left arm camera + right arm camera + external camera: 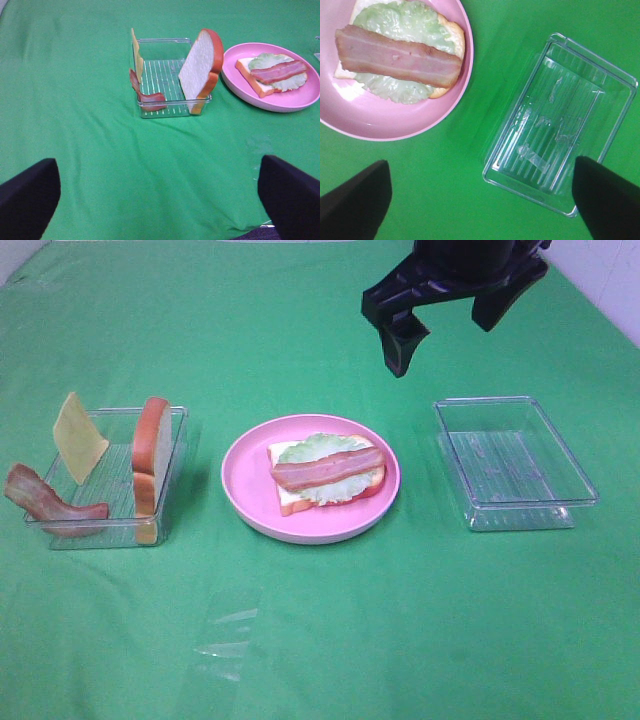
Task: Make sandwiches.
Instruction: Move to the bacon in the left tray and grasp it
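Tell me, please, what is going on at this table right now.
A sandwich is half built on the pink plate: a bread slice, lettuce on it, and a bacon strip on top. The cheese, a second bacon strip and another bread slice standing on edge wait at the left tray. The right end effector hangs open over the cloth between the plate and the right tray, holding nothing. The left end effector is open too, short of the left tray.

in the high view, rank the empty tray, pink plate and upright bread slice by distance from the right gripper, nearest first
1. Empty tray, on the right, just below the right gripper.
2. Pink plate, in the middle.
3. Upright bread slice, at the far left.
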